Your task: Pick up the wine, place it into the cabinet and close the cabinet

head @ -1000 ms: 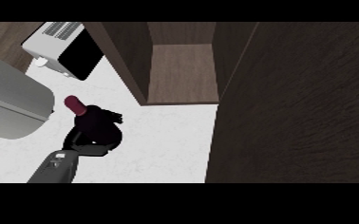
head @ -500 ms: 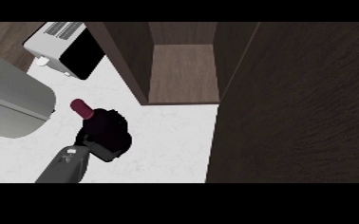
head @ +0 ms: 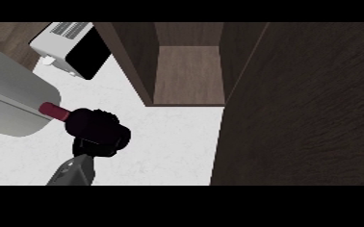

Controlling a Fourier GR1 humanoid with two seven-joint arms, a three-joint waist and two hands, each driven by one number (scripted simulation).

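Note:
The wine bottle [head: 53, 110] shows its dark red end, sticking out up and to the left of my left hand [head: 99, 131], whose fingers show at the sides of the bottle's dark body. The hand hangs over the white counter [head: 171, 144] at the lower left, with its grey forearm coming up from the bottom edge. The dark wooden cabinet [head: 188, 74] stands open at the top centre, to the right of and beyond the hand. Its shelf is bare. The cabinet's open door [head: 298, 115] fills the right side. My right hand is out of sight.
A white appliance with a black front [head: 71, 50] stands at the top left. A large grey rounded object [head: 21, 101] sits at the left edge, right beside the bottle's red end. The cabinet's left wall [head: 131, 62] lies between hand and shelf.
The bottle's red end has swung left toward the grey object, so the bottle lies more tilted. The hand itself has stayed in almost the same spot.

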